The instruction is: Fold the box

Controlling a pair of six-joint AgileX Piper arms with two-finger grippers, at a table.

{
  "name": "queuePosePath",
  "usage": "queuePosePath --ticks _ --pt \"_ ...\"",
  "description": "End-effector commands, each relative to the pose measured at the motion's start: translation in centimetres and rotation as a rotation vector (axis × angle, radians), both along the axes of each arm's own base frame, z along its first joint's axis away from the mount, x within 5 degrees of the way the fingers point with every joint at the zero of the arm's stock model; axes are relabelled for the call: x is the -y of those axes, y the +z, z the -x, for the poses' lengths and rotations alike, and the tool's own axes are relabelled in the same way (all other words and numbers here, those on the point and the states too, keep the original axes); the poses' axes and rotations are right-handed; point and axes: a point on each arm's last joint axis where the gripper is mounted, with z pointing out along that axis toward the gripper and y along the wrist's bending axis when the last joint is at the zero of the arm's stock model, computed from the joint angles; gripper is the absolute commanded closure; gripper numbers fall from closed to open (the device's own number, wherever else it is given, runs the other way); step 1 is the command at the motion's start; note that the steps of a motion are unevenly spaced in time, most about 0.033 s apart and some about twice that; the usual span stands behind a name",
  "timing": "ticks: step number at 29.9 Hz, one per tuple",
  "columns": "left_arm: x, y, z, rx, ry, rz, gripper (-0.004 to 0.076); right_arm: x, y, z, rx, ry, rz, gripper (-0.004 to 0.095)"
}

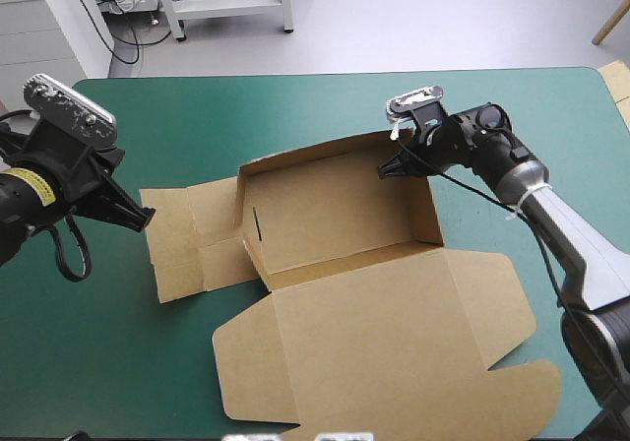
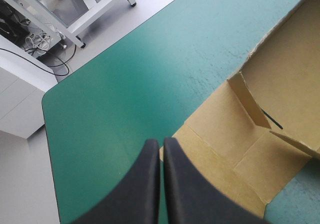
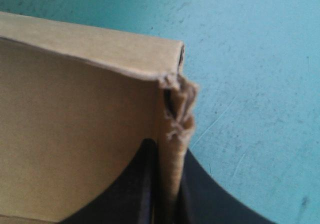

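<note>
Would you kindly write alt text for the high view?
The brown box sits half-folded on the teal-green table: a tray with walls up, its lid flat toward the near edge and side flaps flat on the left. The right gripper pinches the tray's far right corner; the left gripper, shut, hangs by the left flaps' outer edge.

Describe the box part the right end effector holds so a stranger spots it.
On the teal-green table lies a brown box, lid flat. The right end effector is shut on its right end wall by the far corner. Unlike the flat left flaps, it stands upright, its corner frayed.
</note>
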Motion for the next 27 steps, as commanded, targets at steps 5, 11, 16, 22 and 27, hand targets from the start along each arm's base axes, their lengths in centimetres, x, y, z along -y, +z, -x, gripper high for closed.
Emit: queuePosePath --ticks 5,11,16,22,27 --pt "-0.5 1.4 0.3 0.103 0.014 0.019 0.0717 1.8 1.7 -0.3 -0.011 -0.01 0.04 0.0454" --pt "-0.5 1.4 0.3 0.102 0.019 0.027 0.0717 3.2 3.9 -0.1 -0.032 -0.044 -0.033 0.0297" --pt "-0.5 1.4 0.2 0.095 0.041 0.064 0.0717 3.8 7.3 1.7 0.021 -0.034 -0.078 0.0297" --pt "-0.3 1.1 -0.9 0.081 0.112 0.093 0.0717 4.6 11.4 5.1 0.091 -0.024 -0.091 0.0297" --pt "0.5 0.3 -2.2 0.046 0.113 0.071 0.0717 5.1 13.2 6.8 0.139 -0.023 -0.098 0.0299"
